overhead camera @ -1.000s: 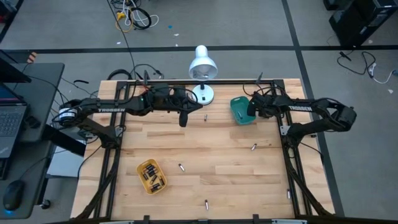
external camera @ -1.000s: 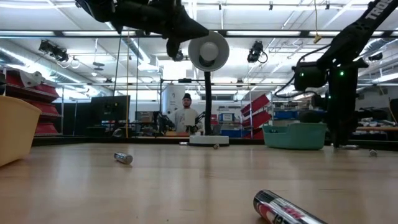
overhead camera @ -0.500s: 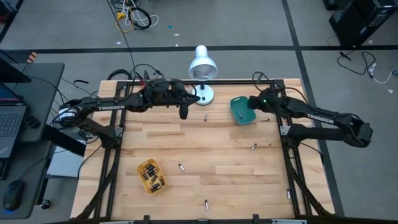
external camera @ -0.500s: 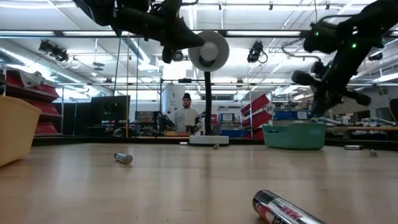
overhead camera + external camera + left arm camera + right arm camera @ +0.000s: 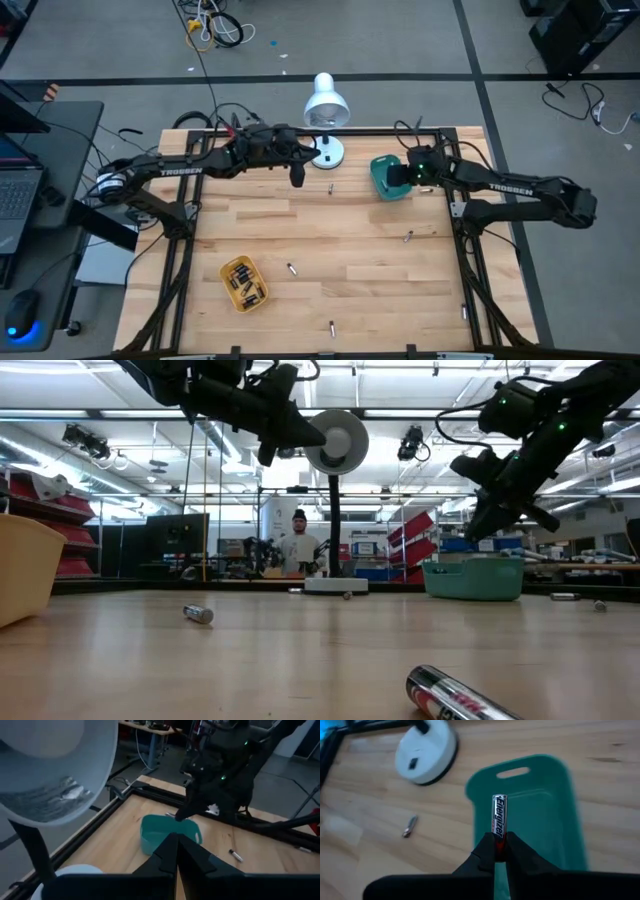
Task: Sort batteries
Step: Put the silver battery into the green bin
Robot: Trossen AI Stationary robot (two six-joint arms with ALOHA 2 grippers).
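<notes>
The right gripper (image 5: pixel 498 851) is clamped on one end of an Energizer battery (image 5: pixel 498 817), holding it above the teal tray (image 5: pixel 540 805), which sits at the upper right of the table in the high view. The pinch is only on the tip, so the smooth metal cylinder could pivot or slip; released from this height, it could bounce off the hard plastic floor or rim and roll away across the slick wooden table (image 5: pixel 350 230). The left gripper (image 5: pixel 176 851), its fingers together and empty, hangs near the white lamp (image 5: pixel 323 100) (its round base is close by). Other batteries lie loose at centre and lower frame, and several fill the yellow tray (image 5: pixel 228 292) at lower left.
</notes>
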